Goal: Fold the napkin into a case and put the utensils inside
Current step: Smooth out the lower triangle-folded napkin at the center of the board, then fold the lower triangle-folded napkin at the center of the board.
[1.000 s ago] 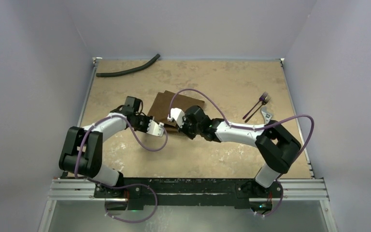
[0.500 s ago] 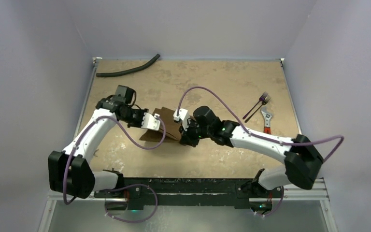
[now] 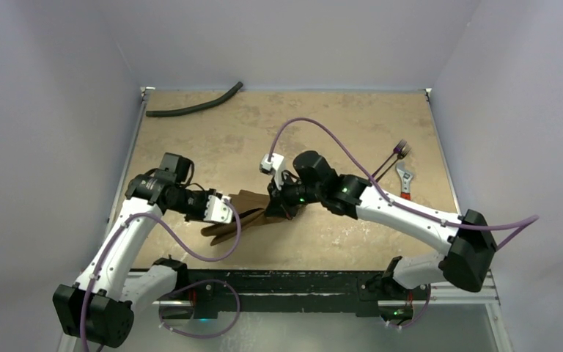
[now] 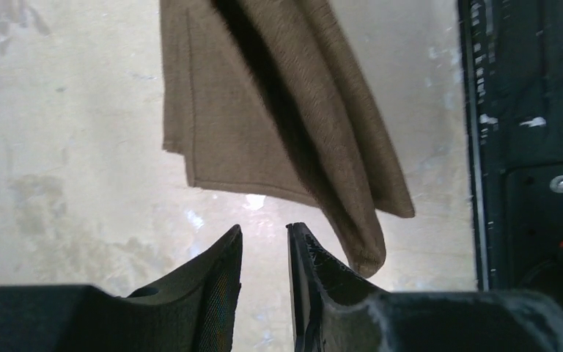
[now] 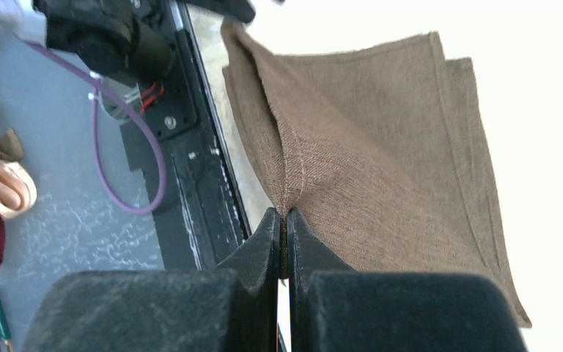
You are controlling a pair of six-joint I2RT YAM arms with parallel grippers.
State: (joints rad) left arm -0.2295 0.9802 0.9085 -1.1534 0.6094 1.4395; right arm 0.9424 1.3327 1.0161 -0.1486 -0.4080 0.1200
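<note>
The right end effector point(image 3: 278, 207) is clamped on the napkin point(image 3: 253, 215), which hangs bunched low over the bench point(image 3: 337, 125) at lower centre of the top view. The left end effector point(image 3: 223, 213) sits at its left end. The utensils point(image 3: 390, 163) lie close together at the right.

In the left wrist view the jaws stand slightly apart and empty, with the cloth dangling beyond the tips.

In the right wrist view the jaws pinch one fold. Held at one point, I reckon the layers could slump open and spoil the case.
</note>
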